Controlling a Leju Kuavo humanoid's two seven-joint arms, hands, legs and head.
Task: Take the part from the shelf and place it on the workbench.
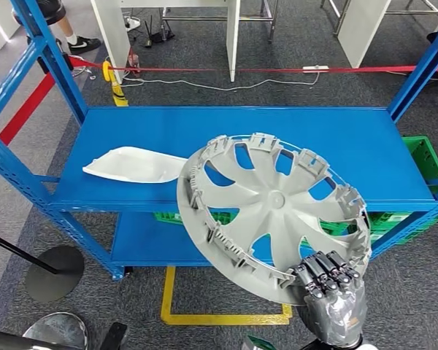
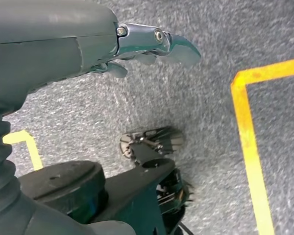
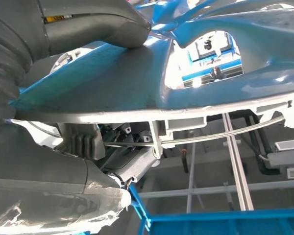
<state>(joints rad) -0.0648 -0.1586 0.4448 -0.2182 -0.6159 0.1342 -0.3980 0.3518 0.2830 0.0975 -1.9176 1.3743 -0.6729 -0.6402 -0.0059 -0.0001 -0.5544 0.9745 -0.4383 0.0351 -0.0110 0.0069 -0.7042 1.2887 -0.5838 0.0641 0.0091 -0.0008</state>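
Observation:
A grey wheel cover [image 1: 271,208] with several spokes hangs tilted in front of the blue shelf [image 1: 150,135]. My right hand [image 1: 330,295] grips its near rim from below, fingers curled over the edge. Up close in the right wrist view, the cover's underside [image 3: 145,83] lies between the thumb and the fingers of the right hand [image 3: 83,147]. In the left wrist view my left hand [image 2: 101,49] hangs over the grey floor with its fingers stretched out, holding nothing.
A white flat part [image 1: 134,164] lies on the shelf's top board at the left. Green crates [image 1: 426,157] sit at the shelf's right and lower level. Yellow floor tape [image 1: 222,317] marks a box below the shelf. A red barrier strap [image 1: 260,70] runs behind.

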